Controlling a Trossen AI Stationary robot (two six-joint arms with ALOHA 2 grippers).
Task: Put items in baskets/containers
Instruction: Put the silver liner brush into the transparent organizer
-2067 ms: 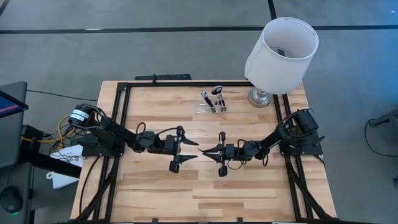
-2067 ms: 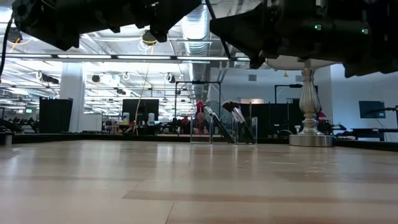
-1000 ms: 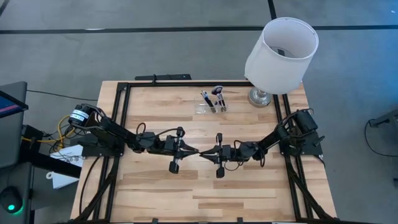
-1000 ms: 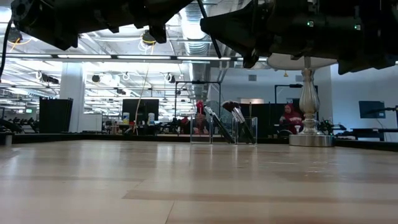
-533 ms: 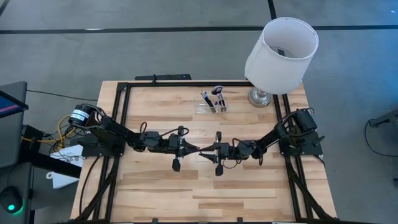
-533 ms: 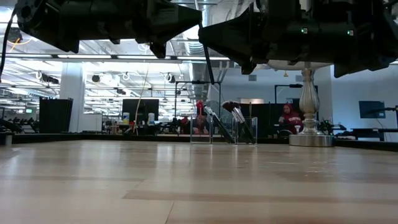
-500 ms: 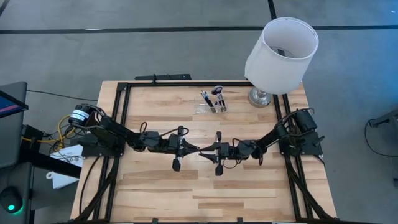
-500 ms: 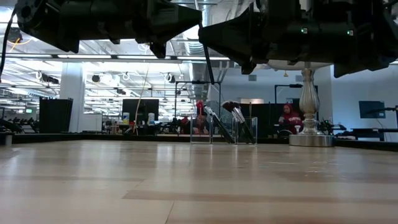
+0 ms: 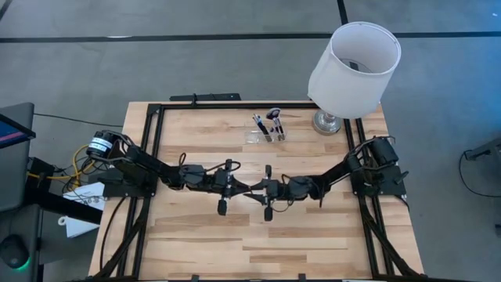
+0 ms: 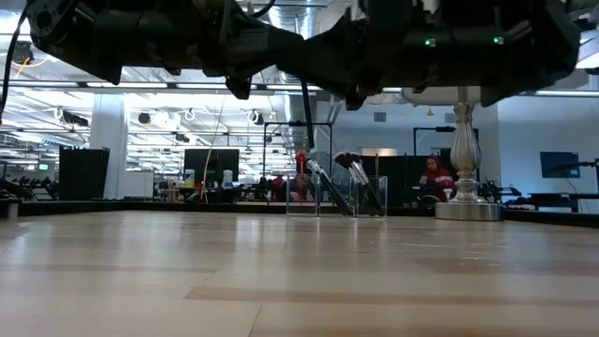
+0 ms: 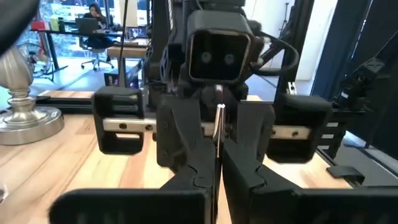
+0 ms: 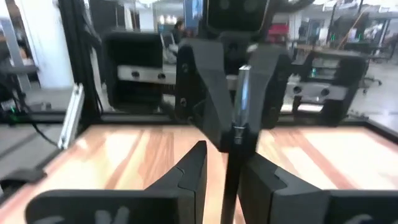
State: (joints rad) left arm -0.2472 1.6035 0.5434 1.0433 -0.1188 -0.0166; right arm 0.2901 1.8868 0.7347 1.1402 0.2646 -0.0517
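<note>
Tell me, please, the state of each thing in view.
Left gripper: fingers shut on slim silver-ferruled makeup brush, above the table.
Right gripper: fingers open around that brush.
Clear plastic organizer: upright, holding other brushes.
White-shaded lamp: upright.

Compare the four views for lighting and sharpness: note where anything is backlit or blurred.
Low view: both arms are dark silhouettes against bright ceiling lights. Right wrist view: soft and blurred, its own fingers smeared. Left wrist view: sharper, though near fingers are soft. High view: even light, crisp white lampshade.
</note>
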